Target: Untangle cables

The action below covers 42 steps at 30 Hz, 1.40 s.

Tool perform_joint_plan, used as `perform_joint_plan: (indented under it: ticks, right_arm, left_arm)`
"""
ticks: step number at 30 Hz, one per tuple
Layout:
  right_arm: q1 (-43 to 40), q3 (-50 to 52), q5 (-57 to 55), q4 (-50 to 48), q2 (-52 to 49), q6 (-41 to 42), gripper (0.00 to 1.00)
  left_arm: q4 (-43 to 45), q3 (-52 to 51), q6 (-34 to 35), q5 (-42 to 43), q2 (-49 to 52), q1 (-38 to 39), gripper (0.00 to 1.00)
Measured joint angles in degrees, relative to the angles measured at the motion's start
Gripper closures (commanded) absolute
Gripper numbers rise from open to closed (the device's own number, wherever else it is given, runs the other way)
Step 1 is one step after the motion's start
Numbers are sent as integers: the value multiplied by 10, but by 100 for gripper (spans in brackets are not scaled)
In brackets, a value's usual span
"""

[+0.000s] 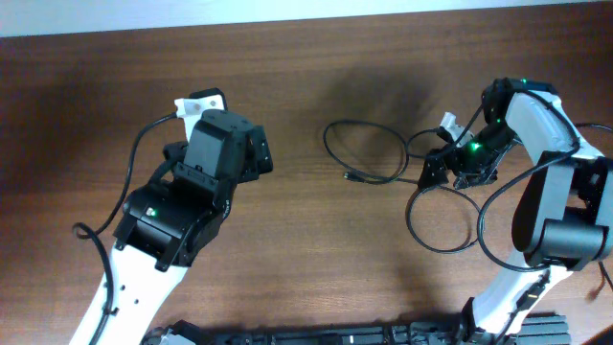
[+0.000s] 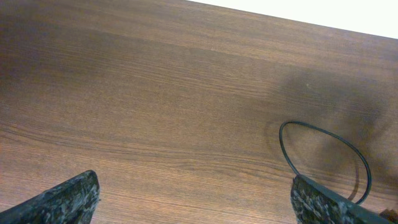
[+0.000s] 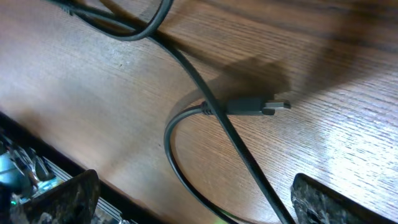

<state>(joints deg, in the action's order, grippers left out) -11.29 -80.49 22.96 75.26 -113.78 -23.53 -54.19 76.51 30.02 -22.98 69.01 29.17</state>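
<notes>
Cables [image 3: 186,74] cross at nine o'clock of the plug [image 3: 255,106]; your right gripper [image 3: 199,205], wide and empty, could pinch both strands and tighten the tangle.

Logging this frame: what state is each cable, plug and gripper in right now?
cables: loose loops lying on the table, strands crossing, gripped by neither arm.
plug: unplugged, lying flat, a strand crossing just behind it.
left gripper: open, empty, over bare wood beside one loop.
right gripper: open, empty, over the crossing strands.
</notes>
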Motion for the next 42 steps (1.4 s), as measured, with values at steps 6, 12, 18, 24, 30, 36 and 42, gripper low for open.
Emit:
perform_joint_plan:
  ticks: [6, 12, 18, 24, 30, 36, 42]
  right_arm:
    - [21, 0, 0, 8, 0, 41, 11]
    - [76, 2, 0, -16, 0, 51, 11]
    - [92, 2, -29, -22, 0, 53, 11]
    - [92, 2, -79, -20, 0, 53, 11]
    - [92, 7, -113, -22, 0, 49, 11]
    - [92, 80, -96, -64, 0, 24, 96]
    - [92, 94, -78, -63, 0, 20, 96]
  left_arm:
    - [0, 0, 0, 0, 0, 0, 1]
    - [0, 0, 0, 0, 0, 0, 1]
    - [0, 0, 0, 0, 0, 0, 1]
    - [0, 0, 0, 0, 0, 0, 1]
    - [0, 0, 0, 0, 0, 0, 1]
    - [0, 0, 0, 0, 0, 0, 1]
    - [0, 0, 0, 0, 0, 0, 1]
